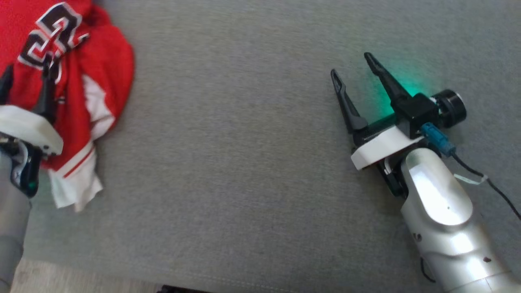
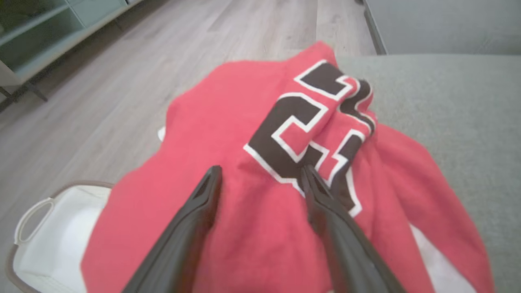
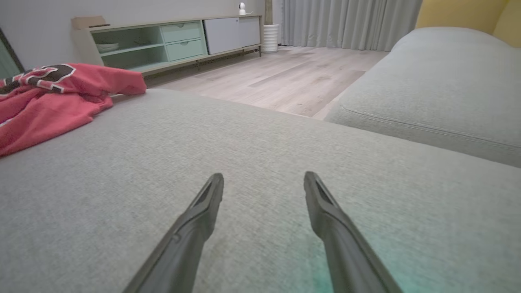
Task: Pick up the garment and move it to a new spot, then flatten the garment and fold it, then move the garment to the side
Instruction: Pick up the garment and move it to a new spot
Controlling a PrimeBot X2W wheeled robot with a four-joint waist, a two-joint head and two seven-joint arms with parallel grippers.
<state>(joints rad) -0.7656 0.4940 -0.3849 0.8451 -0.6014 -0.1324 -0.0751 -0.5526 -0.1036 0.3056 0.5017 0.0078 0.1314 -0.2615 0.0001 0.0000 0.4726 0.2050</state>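
Garment [image 1: 73,81], red jersey with black-and-white numerals, lies crumpled at 10 o'clock in the head view, on the left edge of the grey cushion [image 1: 244,162]. A white hem trails toward 7 o'clock. Left gripper [image 2: 260,171] hovers over the heap, jaws spread wide, nothing between them; whether the tips touch cloth I cannot tell. Right gripper [image 1: 351,64] sits at 3 o'clock over bare cushion, also spread and holding nothing, well apart from the jersey. Step in hand, as I judge it: the first pick. Best to come straight down on a raised ridge near the numerals, where folds stack, and pinch several layers, not one loose flap. Lift high enough that the trailing hem leaves the cushion before carrying toward 3 o'clock, where there is room to spread it. Risk: cloth overhanging the cushion edge could drag the jersey off. White-lined basket [image 2: 49,252] with a loop handle stands on the floor at 8 o'clock in the left wrist view; the lining that shows is bare, the rest hidden behind the jersey.
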